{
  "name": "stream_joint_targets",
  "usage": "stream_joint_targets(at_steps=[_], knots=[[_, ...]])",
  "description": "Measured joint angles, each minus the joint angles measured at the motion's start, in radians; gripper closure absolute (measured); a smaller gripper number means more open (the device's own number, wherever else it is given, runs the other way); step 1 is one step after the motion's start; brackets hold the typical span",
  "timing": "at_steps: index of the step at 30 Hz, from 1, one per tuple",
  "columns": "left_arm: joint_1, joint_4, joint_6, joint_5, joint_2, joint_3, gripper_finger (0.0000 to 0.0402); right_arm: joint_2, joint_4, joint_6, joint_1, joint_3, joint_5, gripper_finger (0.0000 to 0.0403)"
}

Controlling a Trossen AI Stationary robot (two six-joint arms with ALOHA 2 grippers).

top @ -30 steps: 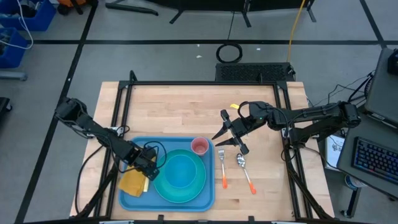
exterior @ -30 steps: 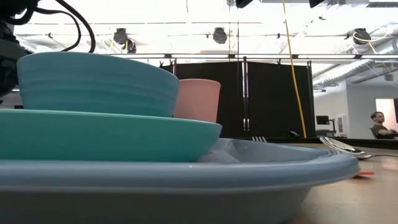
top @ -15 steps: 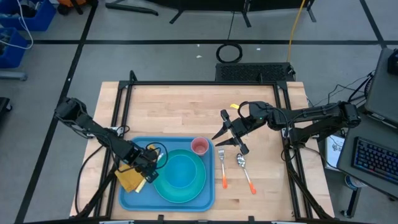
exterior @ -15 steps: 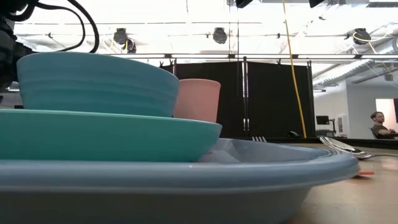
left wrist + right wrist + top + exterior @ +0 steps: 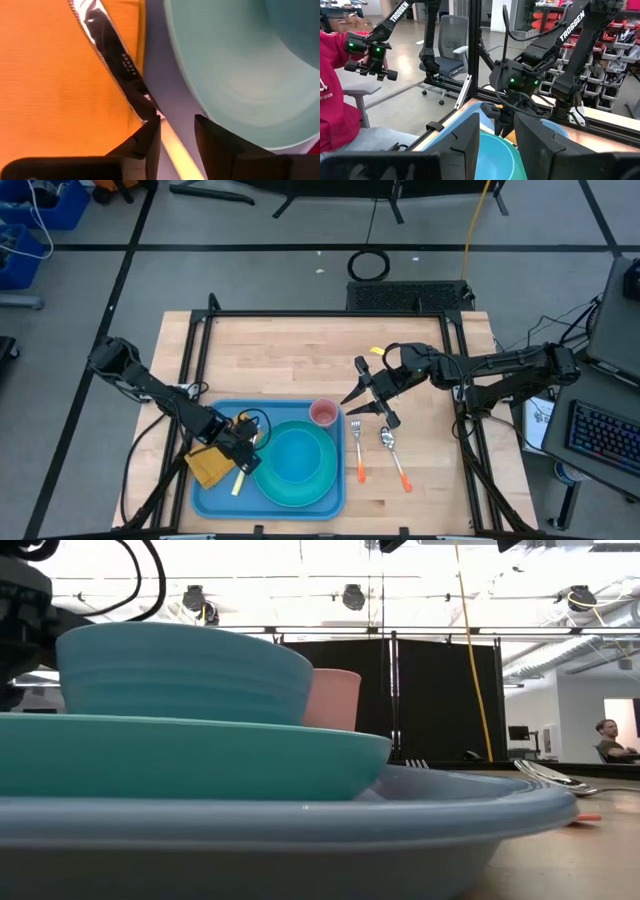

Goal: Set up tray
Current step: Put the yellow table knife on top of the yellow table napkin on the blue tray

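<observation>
Straddling a knife's yellow handle (image 5: 172, 145), the left gripper (image 5: 243, 452) is seen w/ fingers slightly parted, so the knife looks let go. Half a sec ago the knife was held up; now it is laid w/ its blade on the orange napkin (image 5: 208, 468), beside the teal plate (image 5: 300, 485). Plate and bowl (image 5: 293, 455) have been nudged slightly rightward. The tray (image 5: 215, 502) sits at the table's near edge, left of centre. The knife step is judged about done; fork (image 5: 357, 450) and spoon (image 5: 392, 450) are left outside. The left arm is stretched low over the tray. The right gripper (image 5: 372, 402) is held open above the cutlery.
</observation>
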Motion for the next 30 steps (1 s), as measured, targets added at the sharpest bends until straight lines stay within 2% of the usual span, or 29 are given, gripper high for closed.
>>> stream_joint_targets(at_steps=[8, 12, 16, 20, 30], knots=[[-0.031, -0.011, -0.066, 0.023, 0.001, 0.0, 0.0279, 0.0, -0.004, 0.0, 0.0, 0.0, 0.0, 0.0289], [-0.052, -0.019, -0.079, -0.008, 0.004, 0.0, 0.0279, 0.0, -0.004, 0.0, 0.0, 0.0, 0.0, 0.0289], [-0.072, 0.006, -0.079, -0.091, 0.004, 0.0, 0.0279, 0.001, -0.004, 0.0, 0.0, 0.0, 0.0, 0.0289], [-0.081, 0.003, -0.089, -0.106, 0.028, 0.0, 0.0279, 0.001, -0.003, 0.0, 0.0, 0.0, 0.0, 0.0289], [-0.081, 0.045, -0.097, -0.054, 0.114, 0.001, 0.0279, 0.001, -0.007, 0.002, 0.0, 0.0, 0.0, 0.0289]])
